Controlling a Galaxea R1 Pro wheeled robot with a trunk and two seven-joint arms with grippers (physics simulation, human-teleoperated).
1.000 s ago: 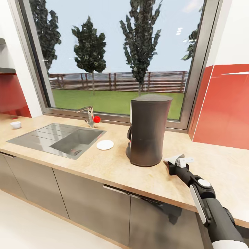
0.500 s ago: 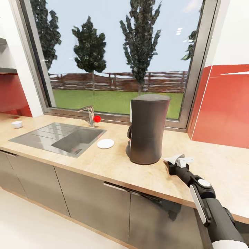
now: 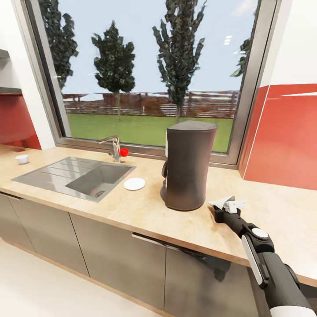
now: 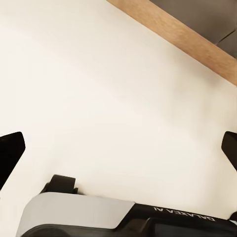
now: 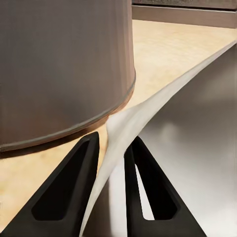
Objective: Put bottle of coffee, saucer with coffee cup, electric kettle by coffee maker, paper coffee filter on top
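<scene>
Left gripper (image 4: 118,148) fingertips cut off, spread apart over pale floor; right gripper (image 5: 112,148) pinches thin white paper coffee filter (image 5: 163,103) beside tall dark grey coffee maker (image 3: 188,165) on beige wood-grain countertop (image 3: 145,211)

1. Right arm (image 3: 264,259): black tubular links, white side stripe, round white-grey cap at the wrist joint.
2. Right gripper (image 5: 112,148): two black triangular fingers with hollow slots.
3. Left wrist housing (image 4: 98,217): grey-white shell over black, "GALAXEA AI" lettering.
</scene>
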